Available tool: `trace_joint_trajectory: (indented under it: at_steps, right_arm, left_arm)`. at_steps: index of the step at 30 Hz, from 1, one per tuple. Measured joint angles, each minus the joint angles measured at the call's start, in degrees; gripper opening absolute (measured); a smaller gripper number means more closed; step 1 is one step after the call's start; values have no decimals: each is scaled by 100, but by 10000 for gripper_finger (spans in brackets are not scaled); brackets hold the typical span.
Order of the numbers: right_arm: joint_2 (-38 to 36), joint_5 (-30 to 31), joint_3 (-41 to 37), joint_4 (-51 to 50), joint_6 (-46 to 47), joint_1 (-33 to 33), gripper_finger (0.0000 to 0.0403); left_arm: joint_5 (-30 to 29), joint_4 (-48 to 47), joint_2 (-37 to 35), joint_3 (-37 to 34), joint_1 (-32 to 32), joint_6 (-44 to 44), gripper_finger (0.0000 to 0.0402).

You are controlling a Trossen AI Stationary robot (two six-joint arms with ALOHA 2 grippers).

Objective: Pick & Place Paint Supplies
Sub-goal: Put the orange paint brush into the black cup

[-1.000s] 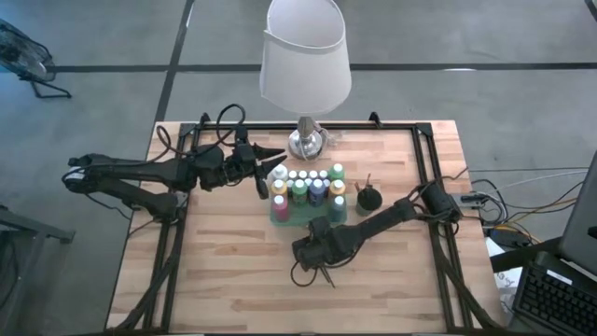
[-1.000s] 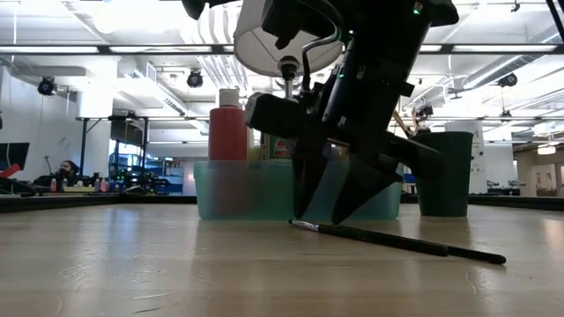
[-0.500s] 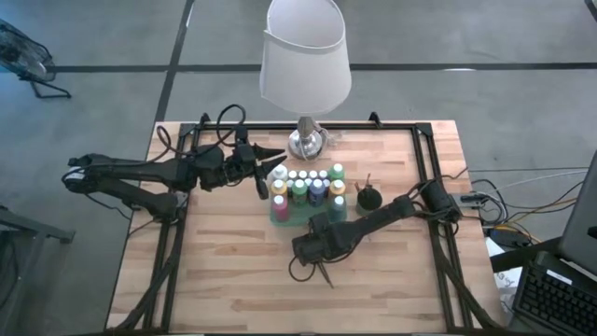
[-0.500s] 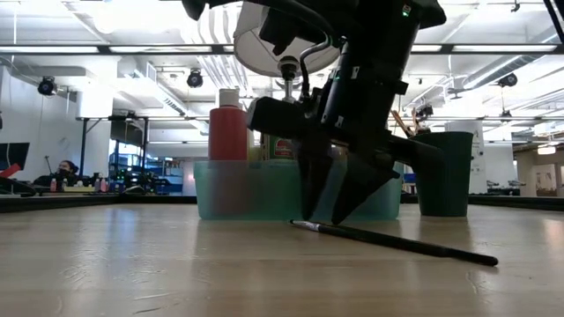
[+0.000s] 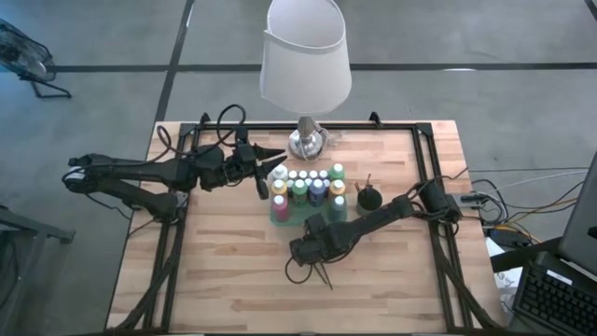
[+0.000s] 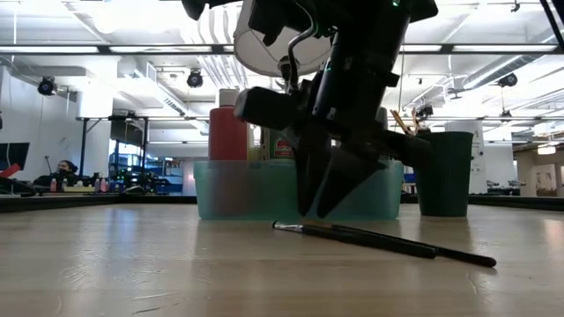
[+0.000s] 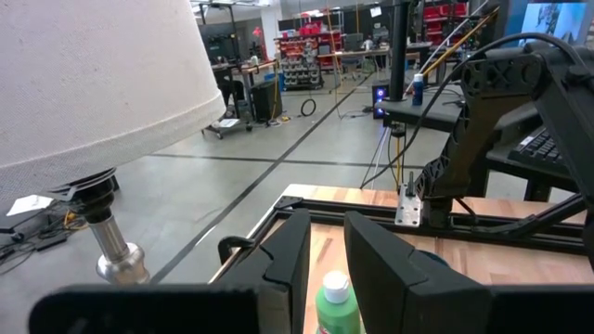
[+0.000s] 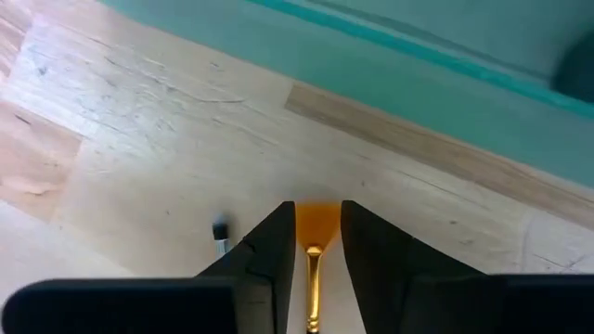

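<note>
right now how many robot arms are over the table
2. The left arm reaches in from the table's left side toward the paint bottles. The right arm comes from the right, its gripper down on a paintbrush.

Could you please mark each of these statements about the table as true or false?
1. The white-shaded lamp with a silver base stands at the table's far edge. True.
2. The teal plastic tray is empty. False: it holds white-capped paint bottles.
3. A thin dark paintbrush lies on the wooden table under the right gripper. True.
4. The dark round cup stands on the tray's left. False: it stands on its right, holding brushes.
</note>
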Motion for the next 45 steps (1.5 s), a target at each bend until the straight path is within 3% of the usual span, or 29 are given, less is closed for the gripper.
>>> trace_joint_trajectory:
  at_steps: [5, 19, 26, 32, 40, 45]
  right_arm:
    - [-7, 26, 0, 7, 32, 2, 88]
    - [72, -68, 2, 58, -246, 4, 165]
    - [192, -174, 28, 61, -241, -9, 182]
    - [203, -224, 22, 4, -193, -13, 142]
    - [216, -271, 40, -44, -172, -17, 26]
    - [212, -462, 50, -4, -96, -24, 9]
  left_arm:
    - [0, -4, 1, -4, 1, 0, 76]
    - [0, -18, 1, -4, 1, 0, 76]
    - [0, -15, 1, -4, 0, 0, 76]
    - [0, -20, 1, -4, 1, 0, 76]
    - [0, -118, 1, -4, 1, -1, 76]
    - [0, -133, 0, -4, 2, -2, 76]
